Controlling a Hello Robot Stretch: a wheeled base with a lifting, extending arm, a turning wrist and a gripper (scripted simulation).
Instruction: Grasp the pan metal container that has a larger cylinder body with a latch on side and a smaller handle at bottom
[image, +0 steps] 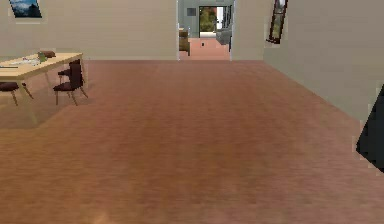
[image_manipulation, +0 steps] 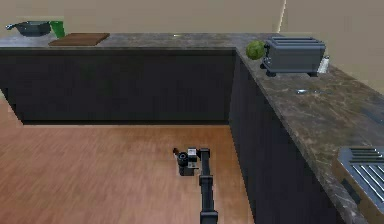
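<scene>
forward view: a reddish wood floor (image: 190, 140) runs to a doorway (image: 205, 30) at 12 o'clock. at 9 o'clock a pale table (image: 35, 68) carries a few small items, with a dark chair (image: 70, 82) at its 3 o'clock side. a picture (image: 25, 8) hangs at 10 o'clock and a dark frame (image: 277, 20) at 1 o'clock.

arm side view: an l-shaped dark counter (image_manipulation: 130, 85) has a stone top. the pan (image_manipulation: 30, 28) sits on it at 10 o'clock, well apart from the pincer (image_manipulation: 180, 155). a green thing (image_manipulation: 57, 28) is just beside the pan, then a board (image_manipulation: 80, 39). at 1 o'clock stands a toaster (image_manipulation: 293, 55), with a round green thing (image_manipulation: 255, 48) at its 9 o'clock. a box with a slatted metal top stands at 4 o'clock. the arm (image_manipulation: 207, 190) rises at 6 o'clock. the pincer at its end is over bare floor and holds nothing. i cannot tell whether its fingers are apart or together.
</scene>
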